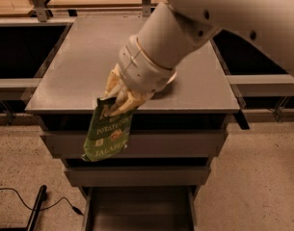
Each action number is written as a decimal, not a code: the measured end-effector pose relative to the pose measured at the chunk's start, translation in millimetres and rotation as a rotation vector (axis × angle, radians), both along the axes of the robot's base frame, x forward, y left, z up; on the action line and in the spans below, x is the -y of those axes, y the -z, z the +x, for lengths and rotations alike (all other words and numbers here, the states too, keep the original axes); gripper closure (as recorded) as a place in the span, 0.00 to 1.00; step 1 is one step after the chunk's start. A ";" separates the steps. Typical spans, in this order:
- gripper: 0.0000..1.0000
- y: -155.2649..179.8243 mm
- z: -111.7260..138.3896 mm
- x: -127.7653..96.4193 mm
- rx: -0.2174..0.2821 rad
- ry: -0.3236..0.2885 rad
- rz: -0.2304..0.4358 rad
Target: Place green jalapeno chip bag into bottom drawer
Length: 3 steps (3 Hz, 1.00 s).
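Observation:
My gripper (115,104) is shut on the top edge of the green jalapeno chip bag (106,135). The bag hangs down in front of the cabinet, past the front edge of the grey cabinet top (88,66), level with the upper drawer front. The bottom drawer (137,211) stands pulled open at the bottom of the view, a shallow grey tray with an empty floor. The bag hangs above it and a little to its left. The white bowl is almost wholly hidden behind my arm; only a sliver of its rim (171,77) shows.
Two closed grey drawer fronts, upper (185,143) and middle (137,175), sit above the open drawer. Dark bins (16,52) flank the cabinet on both sides. A black cable (21,203) lies on the speckled floor at the lower left.

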<state>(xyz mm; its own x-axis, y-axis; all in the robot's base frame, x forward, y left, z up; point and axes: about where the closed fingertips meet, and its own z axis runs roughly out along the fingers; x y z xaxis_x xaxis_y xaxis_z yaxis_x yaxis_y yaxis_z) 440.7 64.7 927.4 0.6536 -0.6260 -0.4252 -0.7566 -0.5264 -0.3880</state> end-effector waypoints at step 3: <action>1.00 43.0 -24.0 42.5 -0.063 0.432 0.016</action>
